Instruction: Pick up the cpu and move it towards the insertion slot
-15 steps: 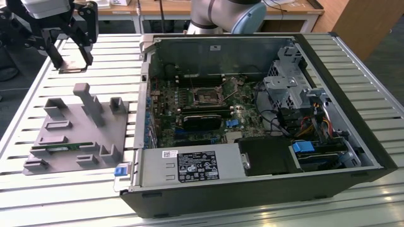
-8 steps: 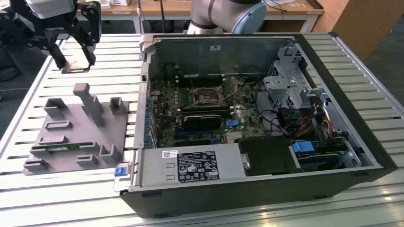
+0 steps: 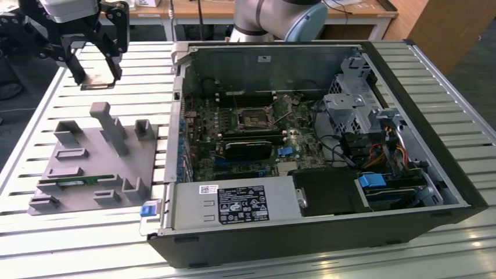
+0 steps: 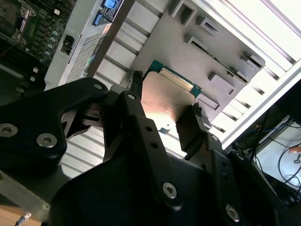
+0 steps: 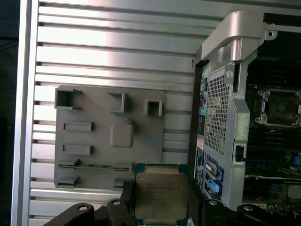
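The cpu point(image 3: 97, 71), a flat square chip with a silvery top, hangs in the air above the slatted table at the exterior view's upper left. My gripper point(image 3: 97, 79) is shut on it, one black finger on each side edge. Both wrist views show the cpu point(image 4: 167, 101) point(image 5: 160, 197) clamped between the fingers point(image 4: 134, 108), above the grey fixture. The insertion slot point(image 3: 254, 117) is the square socket with a metal frame on the motherboard inside the open computer case, far off toward the exterior view's right of the gripper. The slot point(image 5: 281, 107) also appears in the first wrist view.
A grey parts fixture point(image 3: 93, 157) lies on the table beside the case, with a green memory stick point(image 3: 74, 182) in one groove. The open computer case point(image 3: 434, 122) has raised walls, a drive cage point(image 3: 352, 113) and cables around the motherboard. The arm's base point(image 3: 275, 20) stands behind.
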You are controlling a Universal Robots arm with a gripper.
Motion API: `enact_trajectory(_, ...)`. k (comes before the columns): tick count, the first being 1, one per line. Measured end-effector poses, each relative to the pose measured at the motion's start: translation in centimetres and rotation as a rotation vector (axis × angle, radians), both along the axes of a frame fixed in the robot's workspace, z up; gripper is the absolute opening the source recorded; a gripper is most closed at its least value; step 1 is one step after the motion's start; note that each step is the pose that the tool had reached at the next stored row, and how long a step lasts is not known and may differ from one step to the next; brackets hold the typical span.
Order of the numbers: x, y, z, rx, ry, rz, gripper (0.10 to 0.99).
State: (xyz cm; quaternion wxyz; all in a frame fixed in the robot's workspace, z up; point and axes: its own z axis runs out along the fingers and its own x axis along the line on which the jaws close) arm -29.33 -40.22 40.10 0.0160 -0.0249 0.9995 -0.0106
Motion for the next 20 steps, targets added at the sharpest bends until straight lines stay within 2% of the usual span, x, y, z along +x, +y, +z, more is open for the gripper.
enact_trajectory(13,1.31,0.00,0.00,0.000,0.0000,0.000,0.541)
enact_trajectory(20,2.35,0.00,0.00,0.000,0.0000,0.000,0.541)
